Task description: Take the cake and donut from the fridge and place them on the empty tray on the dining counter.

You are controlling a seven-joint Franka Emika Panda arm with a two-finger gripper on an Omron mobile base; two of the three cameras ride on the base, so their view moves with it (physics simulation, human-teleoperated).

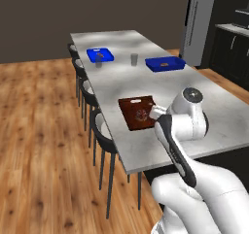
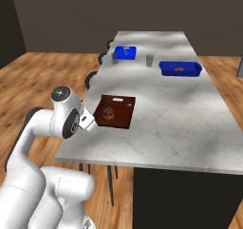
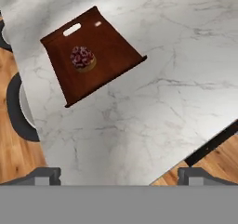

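The dark reddish-brown tray lies flat on the marbled dining counter, close to its near end. The cake, with red berries on top and a tan edge, sits on the tray's middle. My gripper hovers open above the counter's near edge, short of the tray, with nothing between its fingertips. The grey fridge stands beyond the counter's far right.
Two bright blue trays with small items and a glass stand on the counter's far half. Dark stools line its left side over wooden floor. Dark cabinets are at the back right.
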